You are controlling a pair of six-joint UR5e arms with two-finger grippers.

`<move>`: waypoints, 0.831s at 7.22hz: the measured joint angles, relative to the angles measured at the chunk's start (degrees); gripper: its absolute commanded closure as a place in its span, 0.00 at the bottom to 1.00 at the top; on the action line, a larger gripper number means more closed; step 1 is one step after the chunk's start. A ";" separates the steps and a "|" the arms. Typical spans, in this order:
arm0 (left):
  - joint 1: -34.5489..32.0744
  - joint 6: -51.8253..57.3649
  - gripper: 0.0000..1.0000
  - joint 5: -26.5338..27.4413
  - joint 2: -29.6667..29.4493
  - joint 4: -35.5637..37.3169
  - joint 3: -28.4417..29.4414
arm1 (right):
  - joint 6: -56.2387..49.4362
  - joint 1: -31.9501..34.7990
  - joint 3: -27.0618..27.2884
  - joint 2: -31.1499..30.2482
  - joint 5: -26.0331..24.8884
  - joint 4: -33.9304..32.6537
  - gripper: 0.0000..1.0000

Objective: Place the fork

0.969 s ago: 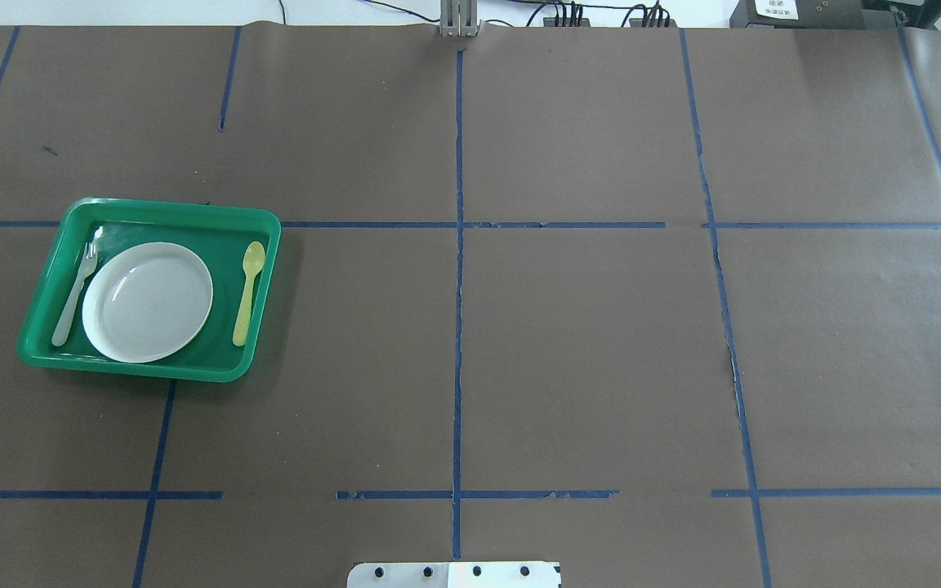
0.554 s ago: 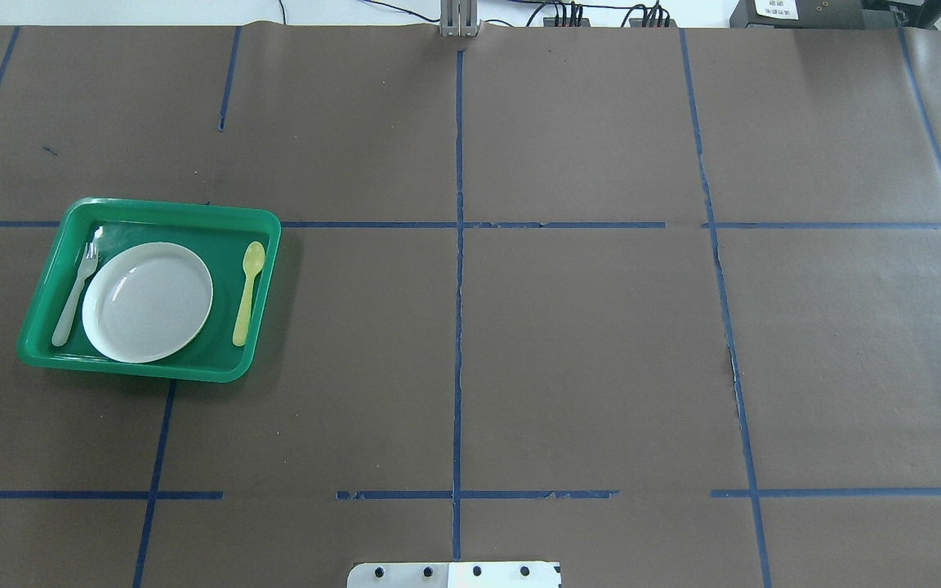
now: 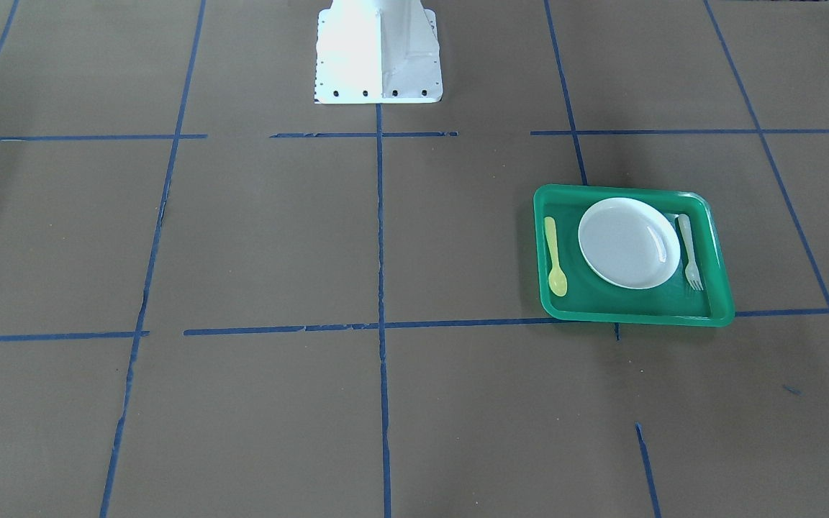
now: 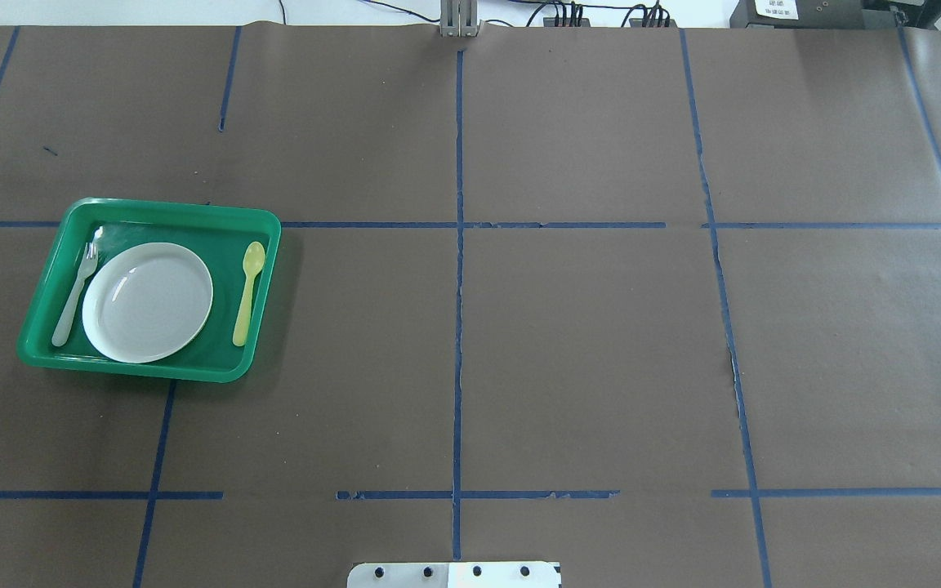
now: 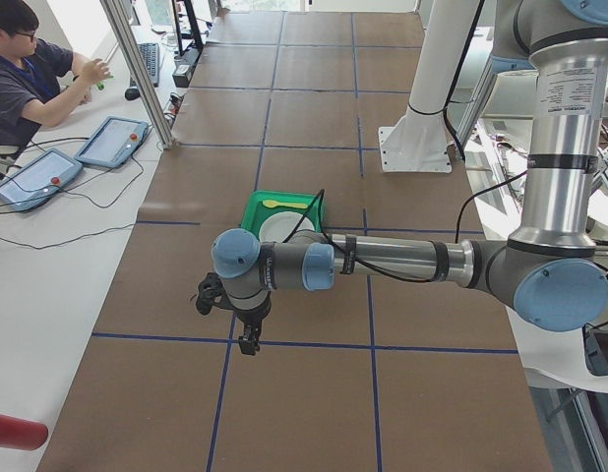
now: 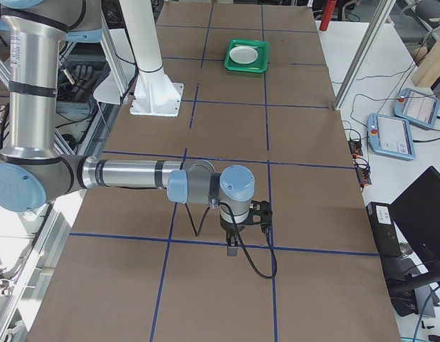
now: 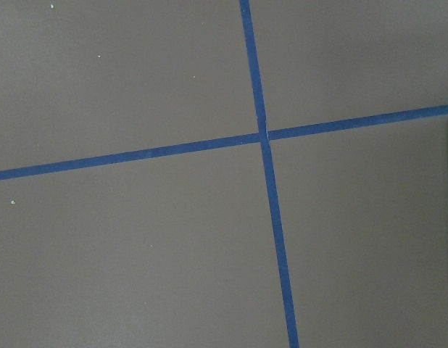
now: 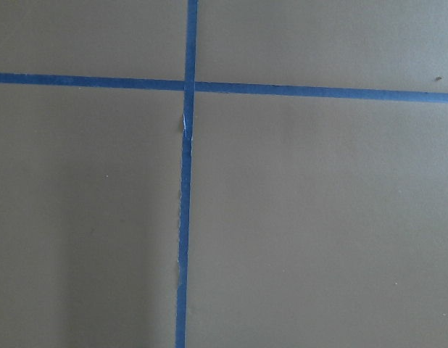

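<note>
The pale translucent fork (image 4: 74, 292) lies in the green tray (image 4: 152, 209), along the left side of the white plate (image 4: 148, 302); it also shows in the front-facing view (image 3: 689, 252). Neither gripper is in the overhead or front-facing view. My left gripper (image 5: 247, 342) hangs over bare table beyond the tray's end and shows only in the exterior left view. My right gripper (image 6: 232, 249) hangs over a tape crossing far from the tray and shows only in the exterior right view. I cannot tell whether either is open or shut.
A yellow plastic spoon (image 4: 248, 292) lies in the tray on the plate's other side. Brown paper with blue tape lines covers the table. The robot's white base (image 3: 377, 50) stands at the table's middle edge. An operator (image 5: 29, 69) sits at a side desk.
</note>
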 measured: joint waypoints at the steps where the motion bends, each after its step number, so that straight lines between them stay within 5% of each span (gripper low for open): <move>1: -1.26 0.03 0.00 -1.06 1.06 -0.06 -0.29 | 0.02 0.00 0.00 0.00 0.00 0.00 0.00; 6: -2.36 -0.03 0.00 -1.68 1.92 -0.30 -0.71 | -0.02 0.00 0.00 0.00 0.00 0.00 0.00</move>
